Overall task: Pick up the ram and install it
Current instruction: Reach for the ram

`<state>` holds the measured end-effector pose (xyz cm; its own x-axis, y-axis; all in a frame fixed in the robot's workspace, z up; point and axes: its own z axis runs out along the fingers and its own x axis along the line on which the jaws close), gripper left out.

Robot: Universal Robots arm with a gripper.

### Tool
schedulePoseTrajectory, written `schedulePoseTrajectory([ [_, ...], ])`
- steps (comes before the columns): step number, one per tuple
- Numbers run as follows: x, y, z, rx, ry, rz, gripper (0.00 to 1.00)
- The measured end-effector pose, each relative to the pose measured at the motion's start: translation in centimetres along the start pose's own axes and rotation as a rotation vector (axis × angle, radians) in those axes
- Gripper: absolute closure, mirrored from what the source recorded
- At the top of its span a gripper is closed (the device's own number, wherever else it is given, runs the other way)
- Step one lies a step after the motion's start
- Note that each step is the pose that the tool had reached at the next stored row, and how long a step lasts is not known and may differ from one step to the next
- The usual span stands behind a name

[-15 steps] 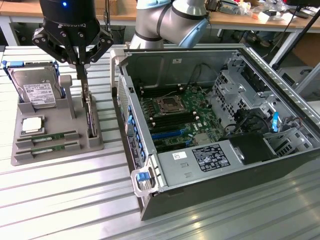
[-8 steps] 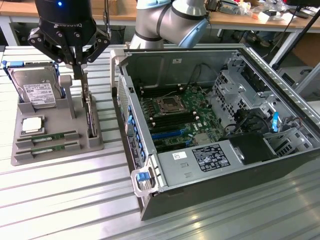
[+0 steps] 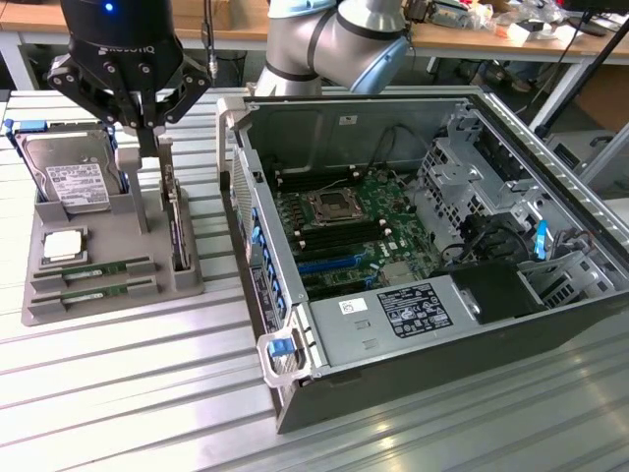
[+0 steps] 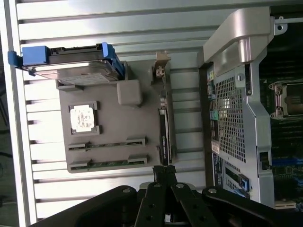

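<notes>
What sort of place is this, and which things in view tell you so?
Probably a robotics lab or workshop set up for computer assembly: a robot arm beside an open computer case, a grey tray holding a hard drive and memory sticks, and cluttered workbenches behind.

I counted two ram sticks (image 3: 95, 267) at the tray's (image 3: 113, 236) six o'clock, one hard drive (image 3: 74, 182) at eleven, one processor (image 3: 62, 246), perhaps one expansion card (image 3: 177, 231), one computer case (image 3: 442, 379).
</notes>
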<state>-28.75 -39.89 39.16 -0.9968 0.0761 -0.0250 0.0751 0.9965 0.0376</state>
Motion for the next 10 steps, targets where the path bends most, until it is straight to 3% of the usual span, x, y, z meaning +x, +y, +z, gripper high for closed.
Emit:
schedulePoseTrajectory([
  [10, 1.3, -0.10, -0.03, 0.0000, 0.0000, 0.000, 0.89],
])
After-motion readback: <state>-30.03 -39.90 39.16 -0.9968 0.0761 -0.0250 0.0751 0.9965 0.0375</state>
